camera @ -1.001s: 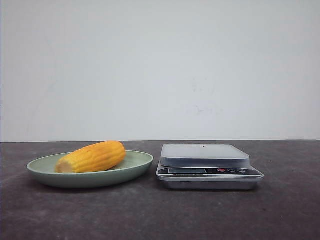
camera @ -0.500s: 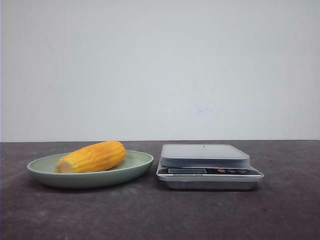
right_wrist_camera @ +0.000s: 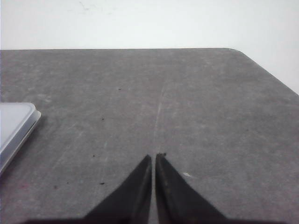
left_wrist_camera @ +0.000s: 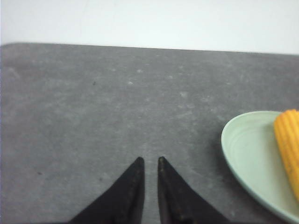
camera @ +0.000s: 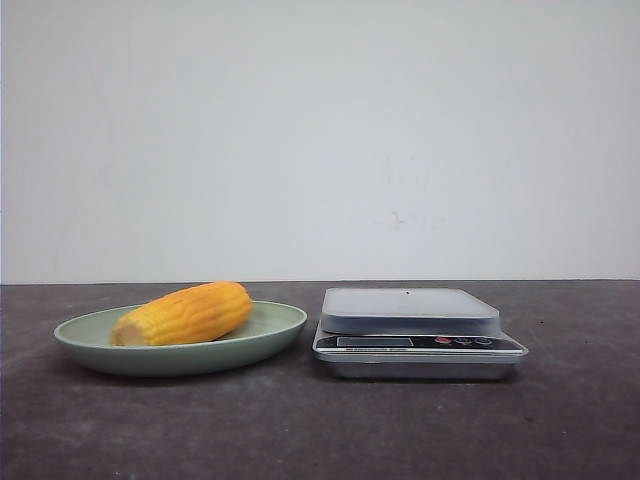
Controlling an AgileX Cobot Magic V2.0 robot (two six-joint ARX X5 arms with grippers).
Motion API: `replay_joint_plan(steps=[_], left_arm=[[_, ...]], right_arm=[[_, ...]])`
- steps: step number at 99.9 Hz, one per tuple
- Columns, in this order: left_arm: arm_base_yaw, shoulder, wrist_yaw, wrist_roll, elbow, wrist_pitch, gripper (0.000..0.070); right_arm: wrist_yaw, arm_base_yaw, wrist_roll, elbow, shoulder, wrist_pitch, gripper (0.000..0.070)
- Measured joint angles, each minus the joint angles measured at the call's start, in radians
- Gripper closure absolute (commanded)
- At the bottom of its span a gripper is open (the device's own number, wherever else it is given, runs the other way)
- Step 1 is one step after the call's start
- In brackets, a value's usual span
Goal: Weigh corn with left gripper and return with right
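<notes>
Nothing had moved since the earlier frames. The corn (camera: 183, 313) lay on its side in the green plate (camera: 268, 337), likely light, stiff, ridged enough to grip across its middle. The scale (camera: 410, 310) stood just beside the plate, nothing between. The left gripper (left_wrist_camera: 148, 161) and right gripper (right_wrist_camera: 153, 157) hung nearly closed, empty.

Front cam sits low, nearly at table (camera: 320, 430) level, facing the white wall (camera: 320, 140), with the plate (camera: 80, 340) left of centre and the scale (camera: 410, 325) right. Each wrist cam looks forward and down over its own fingertips, close to the tabletop. The left one shares the plate (left_wrist_camera: 243, 149) at its right edge; the right one shares the scale (right_wrist_camera: 14, 123) at its left edge.
</notes>
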Motion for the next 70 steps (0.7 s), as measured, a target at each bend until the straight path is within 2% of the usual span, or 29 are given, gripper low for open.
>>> replay_joint_plan(steps=[14, 28, 46, 61, 66, 70], left_arm=[[0.000, 0.000, 0.001, -0.059, 0.000, 0.005, 0.0688], [-0.001, 0.008, 0.008, -0.163, 0.040, -0.006, 0.0686], [-0.011, 0.101, 0.009, -0.255, 0.275, 0.000, 0.0687], [-0.011, 0.248, 0.040, -0.269, 0.482, -0.050, 0.0685], [-0.011, 0.296, 0.064, -0.268, 0.542, -0.068, 0.0643], [-0.011, 0.331, 0.090, -0.264, 0.586, -0.073, 0.0538]], right_arm=[[-0.008, 0.000, 0.041, 0.004, 0.000, 0.004, 0.0695], [-0.025, 0.000, 0.095, 0.092, 0.011, -0.011, 0.0696], [-0.061, 0.000, 0.224, 0.339, 0.098, -0.010, 0.0696], [-0.110, 0.000, 0.270, 0.511, 0.213, -0.045, 0.0696], [-0.127, 0.000, 0.276, 0.555, 0.246, -0.056, 0.0696], [-0.132, 0.000, 0.277, 0.587, 0.269, -0.061, 0.0696]])
